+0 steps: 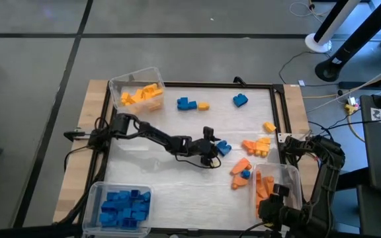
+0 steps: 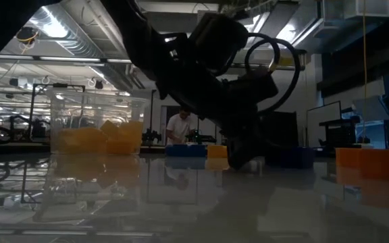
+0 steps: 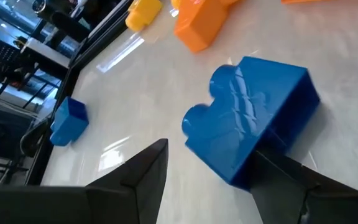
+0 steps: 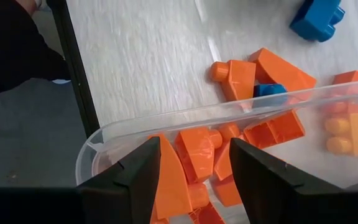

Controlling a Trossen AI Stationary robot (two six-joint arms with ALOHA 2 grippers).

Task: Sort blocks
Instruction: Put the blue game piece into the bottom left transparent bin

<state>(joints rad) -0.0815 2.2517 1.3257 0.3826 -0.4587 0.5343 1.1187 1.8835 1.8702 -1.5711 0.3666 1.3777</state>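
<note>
A blue block (image 3: 253, 118) lies on the white table near its middle, studs toward the far right. That gripper (image 1: 211, 151) reaches in low from the table's left and stands open, one finger on each side of the block's near end. My right gripper (image 4: 194, 146) hangs open above the clear bin of orange blocks (image 4: 191, 162) at the near right (image 1: 280, 188), with nothing between its fingers. Loose orange blocks (image 1: 256, 145), yellow blocks (image 1: 269, 126) and blue blocks (image 1: 240, 100) lie scattered over the table's right and far parts. My left gripper's one finger (image 3: 284, 186) overlaps the blue block's near lower corner (image 3: 244, 171); I cannot tell whether it touches. The other finger (image 3: 145, 177) stands clear of the block. The fingers slant down from the table's left, and the block rests flat on the table.
A clear bin of yellow-orange blocks (image 1: 136, 89) stands at the far left and a bin of blue blocks (image 1: 121, 206) at the near left. A blue and a yellow block (image 1: 192, 104) lie at the far middle. A person (image 2: 179, 125) is in the room behind.
</note>
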